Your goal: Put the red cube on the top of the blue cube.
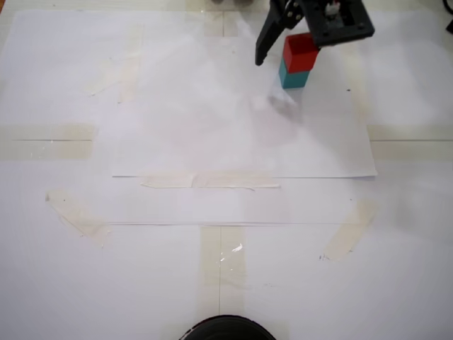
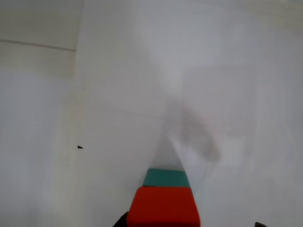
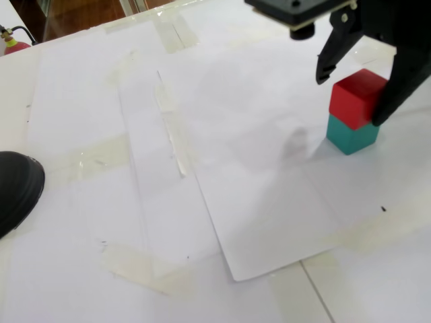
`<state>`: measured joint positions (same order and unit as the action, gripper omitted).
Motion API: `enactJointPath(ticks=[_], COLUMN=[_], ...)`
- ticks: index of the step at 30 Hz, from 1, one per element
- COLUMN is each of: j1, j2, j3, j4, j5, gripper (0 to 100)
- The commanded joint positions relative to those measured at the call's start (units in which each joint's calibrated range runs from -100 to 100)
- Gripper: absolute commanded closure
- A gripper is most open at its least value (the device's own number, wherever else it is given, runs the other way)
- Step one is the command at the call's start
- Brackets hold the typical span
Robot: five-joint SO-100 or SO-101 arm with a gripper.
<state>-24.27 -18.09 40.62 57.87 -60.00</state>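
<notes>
The red cube (image 1: 300, 53) sits squarely on top of the blue cube (image 1: 294, 78), a teal block, at the far right of the paper in both fixed views. My black gripper (image 1: 287, 55) hangs over the stack, open, with one finger (image 3: 324, 64) clear of the red cube (image 3: 357, 97) on my right and the other finger (image 3: 397, 94) close against it on my left. The blue cube (image 3: 350, 136) rests flat on the paper. In the wrist view the red cube (image 2: 163, 208) fills the bottom edge with the blue cube (image 2: 165, 178) showing beyond it.
White paper sheets (image 1: 233, 142) are taped to the table with beige tape strips (image 1: 219, 262). A dark round object (image 3: 17, 188) lies at the left edge of a fixed view and shows again as the same dark object (image 1: 226, 329) at the bottom edge.
</notes>
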Motion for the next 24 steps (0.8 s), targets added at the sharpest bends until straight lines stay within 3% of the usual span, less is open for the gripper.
enactJointPath(ticks=[1, 24], j1=[-1.24, -4.57], j2=[-2.08, -3.8], j3=[-1.54, -6.44], j4=[-0.43, -2.06], j5=[-0.98, -1.47], gripper=[62, 60])
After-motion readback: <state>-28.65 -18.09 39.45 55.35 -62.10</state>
